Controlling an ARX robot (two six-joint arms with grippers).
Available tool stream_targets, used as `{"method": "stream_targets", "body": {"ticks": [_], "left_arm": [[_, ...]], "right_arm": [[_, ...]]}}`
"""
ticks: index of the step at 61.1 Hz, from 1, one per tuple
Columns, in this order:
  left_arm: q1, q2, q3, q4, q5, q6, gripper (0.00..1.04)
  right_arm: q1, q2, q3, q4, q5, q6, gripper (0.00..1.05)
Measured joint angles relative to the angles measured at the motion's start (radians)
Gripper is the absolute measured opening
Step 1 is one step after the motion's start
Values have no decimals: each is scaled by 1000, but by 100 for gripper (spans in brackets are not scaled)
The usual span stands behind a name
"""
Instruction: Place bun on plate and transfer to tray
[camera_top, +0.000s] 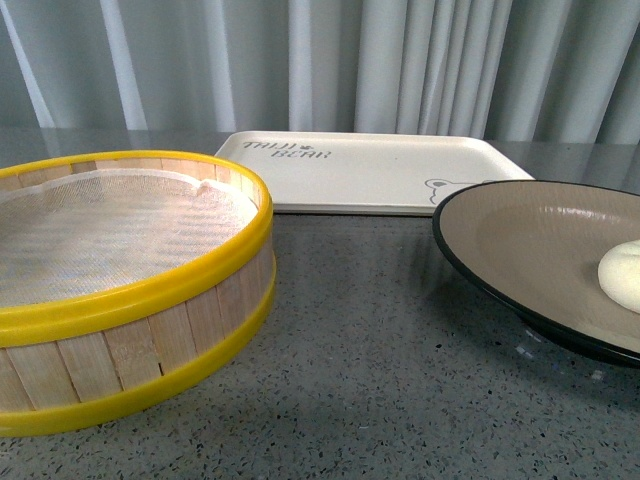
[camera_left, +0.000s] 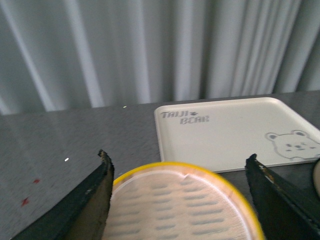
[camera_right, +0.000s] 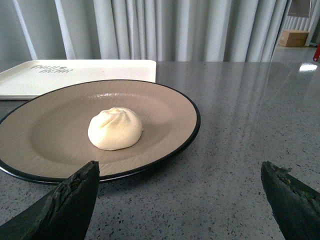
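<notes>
- Cream-white pleated bun on beige, black-rimmed round plate, 3 o'clock.
- Cream rectangular plastic tray at 12 o'clock.
- Left gripper, right gripper: fingers wide apart, empty.

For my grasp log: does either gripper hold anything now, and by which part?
Nothing is held. Both the left gripper and the right gripper are open and empty; the bun lies on the plate.

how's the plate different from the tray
The plate is round; the tray is rectangular. The plate is beige-brown with a black rim; the tray is cream-white with lettering and a bear face. The plate holds the bun; the tray is bare. Both are shallow and sit on the table.
</notes>
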Motion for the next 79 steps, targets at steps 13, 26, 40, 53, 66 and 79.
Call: {"method": "stream_targets", "body": {"ticks": [13, 26, 40, 53, 66, 79], "left_arm": [[321, -230, -289, 26, 292, -30, 40], [475, -364, -436, 56, 412, -46, 4], [476, -443, -539, 66, 417, -45, 4], [478, -507, -591, 64, 417, -45, 4], [478, -562, -626, 44, 417, -45, 4], [478, -616, -652, 15, 417, -45, 4]], "right_arm": [[0, 0, 0, 0, 0, 0, 96], [0, 0, 0, 0, 0, 0, 96], [0, 0, 0, 0, 0, 0, 96], [0, 0, 0, 0, 0, 0, 96], [0, 0, 0, 0, 0, 0, 96], [0, 0, 0, 0, 0, 0, 96]]}}
